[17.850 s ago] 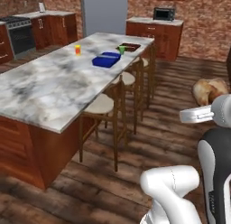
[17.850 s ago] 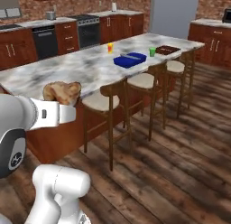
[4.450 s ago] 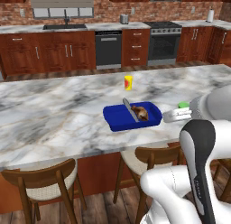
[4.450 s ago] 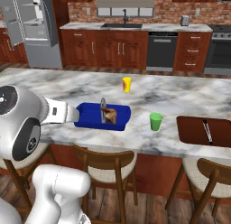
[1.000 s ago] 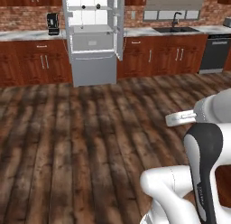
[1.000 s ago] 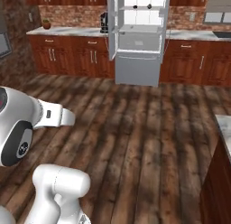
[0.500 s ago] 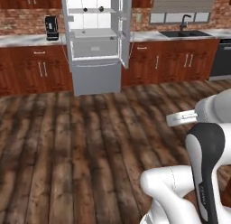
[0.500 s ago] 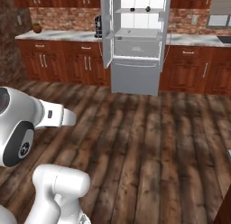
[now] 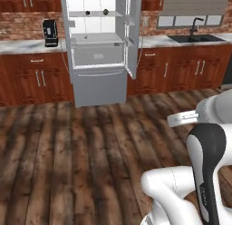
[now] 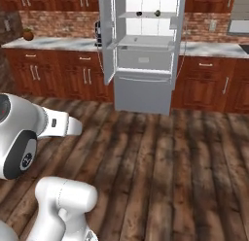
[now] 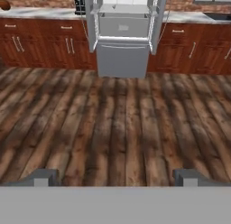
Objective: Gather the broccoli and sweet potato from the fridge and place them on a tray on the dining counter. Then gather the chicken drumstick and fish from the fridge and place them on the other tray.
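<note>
The fridge (image 9: 97, 51) stands open against the back wall, across the wooden floor, also seen as the fridge (image 10: 143, 55) and the fridge (image 11: 123, 33). On its top shelf lie two small dark round things (image 9: 105, 12), too small to name. Broccoli, sweet potato, chicken drumstick and fish cannot be made out from here. The trays and the dining counter are out of view. My gripper (image 11: 115, 178) hangs well short of the fridge and points at it. Its fingertips (image 11: 41, 177) stand wide apart and open, with nothing between them.
Dark wooden cabinets under a pale counter run along the back wall on both sides of the fridge. A coffee machine (image 9: 50, 32) stands left of it and a sink (image 9: 199, 37) to the right. The fridge doors (image 9: 132, 33) swing out into the room. Bare plank floor (image 11: 117, 119) lies between.
The whole picture has shifted as the base turns and drives: the fridge has come toward the middle and grown larger. The gripper stays open and empty.
</note>
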Tool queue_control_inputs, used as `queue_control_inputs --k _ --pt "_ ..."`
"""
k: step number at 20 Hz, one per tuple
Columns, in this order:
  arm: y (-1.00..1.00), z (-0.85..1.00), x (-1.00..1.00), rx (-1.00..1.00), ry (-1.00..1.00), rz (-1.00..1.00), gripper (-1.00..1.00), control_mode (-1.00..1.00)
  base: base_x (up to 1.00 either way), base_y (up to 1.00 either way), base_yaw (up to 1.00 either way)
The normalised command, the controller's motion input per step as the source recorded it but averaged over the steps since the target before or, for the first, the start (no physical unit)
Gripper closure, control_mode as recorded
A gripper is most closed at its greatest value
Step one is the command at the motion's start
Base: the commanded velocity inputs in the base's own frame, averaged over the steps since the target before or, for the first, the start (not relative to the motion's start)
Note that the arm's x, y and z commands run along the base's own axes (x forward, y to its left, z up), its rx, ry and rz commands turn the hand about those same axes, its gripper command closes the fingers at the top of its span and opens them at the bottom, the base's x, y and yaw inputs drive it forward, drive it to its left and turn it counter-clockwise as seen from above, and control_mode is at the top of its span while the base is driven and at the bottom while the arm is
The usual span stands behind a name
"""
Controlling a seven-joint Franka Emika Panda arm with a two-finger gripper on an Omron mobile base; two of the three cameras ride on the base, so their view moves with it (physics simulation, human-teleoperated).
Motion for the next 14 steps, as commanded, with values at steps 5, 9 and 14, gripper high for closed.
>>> queue_control_inputs --k 5,9,14 --pt "0.0 0.0 0.0 0.0 0.0 0.0 -1.0 1.0 1.0 0.0 0.0" --pt "0.0 0.0 0.0 0.0 0.0 0.0 -1.0 1.0 1.0 0.0 0.0" --pt "0.0 0.0 0.0 0.0 0.0 0.0 -1.0 1.0 1.0 0.0 0.0"
